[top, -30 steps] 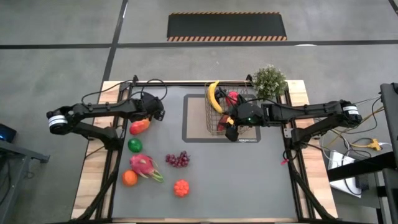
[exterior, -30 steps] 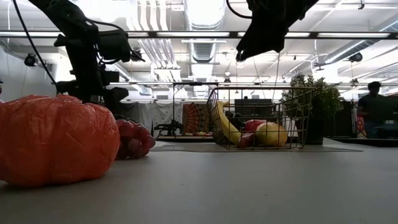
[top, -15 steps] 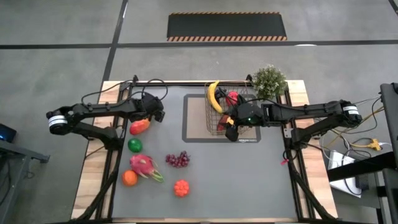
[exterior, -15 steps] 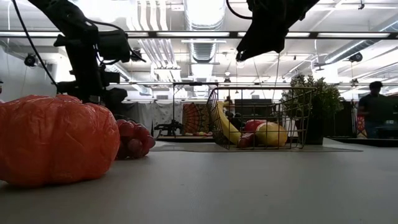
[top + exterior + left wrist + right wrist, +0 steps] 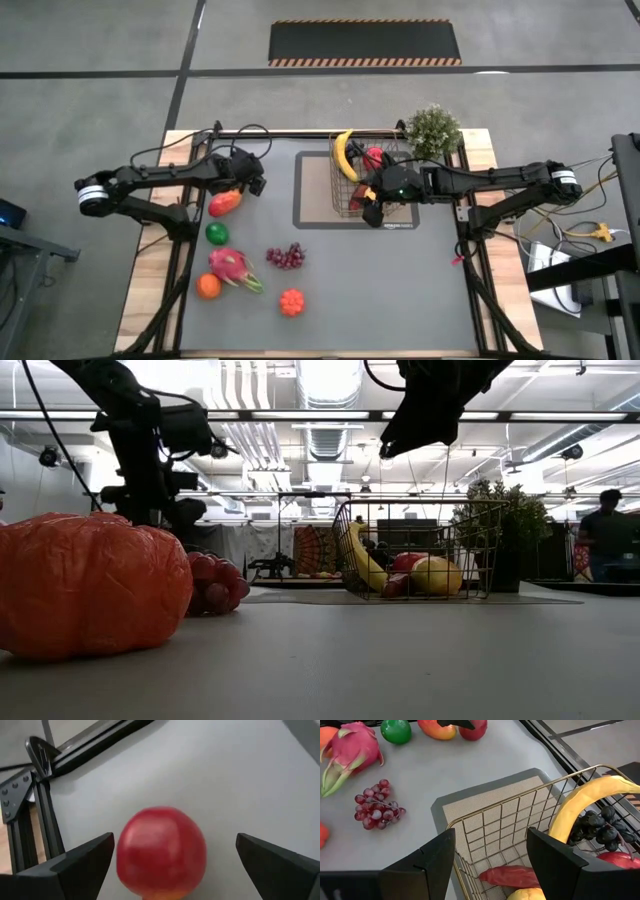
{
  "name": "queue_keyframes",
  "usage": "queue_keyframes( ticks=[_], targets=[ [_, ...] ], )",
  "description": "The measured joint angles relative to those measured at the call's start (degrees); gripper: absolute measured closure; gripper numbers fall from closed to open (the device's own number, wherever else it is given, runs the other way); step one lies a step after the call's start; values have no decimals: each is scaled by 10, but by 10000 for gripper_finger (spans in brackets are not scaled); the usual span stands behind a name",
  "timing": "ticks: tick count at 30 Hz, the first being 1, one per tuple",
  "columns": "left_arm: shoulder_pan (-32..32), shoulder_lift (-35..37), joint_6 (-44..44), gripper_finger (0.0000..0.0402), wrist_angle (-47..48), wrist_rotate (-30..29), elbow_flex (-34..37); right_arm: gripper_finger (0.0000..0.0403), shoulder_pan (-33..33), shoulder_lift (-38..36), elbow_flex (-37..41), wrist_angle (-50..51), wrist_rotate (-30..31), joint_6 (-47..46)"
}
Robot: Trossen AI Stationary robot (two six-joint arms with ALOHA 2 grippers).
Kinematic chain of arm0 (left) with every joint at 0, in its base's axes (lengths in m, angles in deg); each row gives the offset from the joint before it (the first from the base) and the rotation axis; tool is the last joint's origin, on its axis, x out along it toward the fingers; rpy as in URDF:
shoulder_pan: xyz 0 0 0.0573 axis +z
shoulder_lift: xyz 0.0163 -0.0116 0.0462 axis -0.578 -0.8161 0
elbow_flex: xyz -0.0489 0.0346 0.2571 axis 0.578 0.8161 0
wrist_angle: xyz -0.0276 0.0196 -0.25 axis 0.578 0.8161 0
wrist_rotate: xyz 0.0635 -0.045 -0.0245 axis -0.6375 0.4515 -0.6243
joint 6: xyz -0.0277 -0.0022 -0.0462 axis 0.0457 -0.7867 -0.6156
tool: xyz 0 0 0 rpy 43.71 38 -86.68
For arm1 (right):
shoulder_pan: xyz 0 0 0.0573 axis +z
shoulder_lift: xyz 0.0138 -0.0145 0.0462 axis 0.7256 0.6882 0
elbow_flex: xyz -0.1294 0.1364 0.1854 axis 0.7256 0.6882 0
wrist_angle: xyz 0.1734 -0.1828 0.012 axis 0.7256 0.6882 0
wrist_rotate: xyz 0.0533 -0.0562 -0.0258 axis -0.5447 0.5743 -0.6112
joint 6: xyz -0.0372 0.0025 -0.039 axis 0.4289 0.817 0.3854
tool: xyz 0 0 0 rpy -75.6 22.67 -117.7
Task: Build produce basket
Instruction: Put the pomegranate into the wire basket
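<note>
The wire basket [image 5: 365, 185] stands on the mat and holds a banana [image 5: 590, 800], dark grapes [image 5: 600, 827], a red apple [image 5: 622, 860] and other pieces. My right gripper [image 5: 490, 832] hangs open and empty over the basket's near left corner [image 5: 372, 212]. My left gripper [image 5: 175, 840] is open above a red apple [image 5: 162, 852] that lies on the table beside a mango [image 5: 437, 727]; its fingers stand on either side of the apple without touching it. In the high view the gripper [image 5: 240, 188] is over the apple, just behind the mango.
On the table's near left lie a green fruit [image 5: 217, 234], a dragon fruit [image 5: 230, 267], an orange [image 5: 208, 286], red grapes [image 5: 286, 257] and an orange-red bumpy fruit [image 5: 291, 301]. A potted plant [image 5: 433, 130] stands behind the basket. The mat [image 5: 315, 195] is bare left of the basket.
</note>
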Motion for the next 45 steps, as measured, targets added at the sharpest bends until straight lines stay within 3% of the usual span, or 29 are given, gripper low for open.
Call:
queue_keyframes(
  ticks=[18, 30, 37, 45],
  targets=[
    [8, -8, -19, 2, 11, 2, 30, 174, 0, 0, 0, 0, 0, -5],
    [19, -79, -15, 2, -21, 10, 28, 174, 1, 0, 0, 0, 0, -13],
    [19, -96, -16, 43, -24, 7, 24, 174, 2, 0, 0, 0, 0, -13],
    [10, -41, 0, 65, -52, 11, 20, 174, 2, 0, 3, -10, 0, -2]
  ],
)
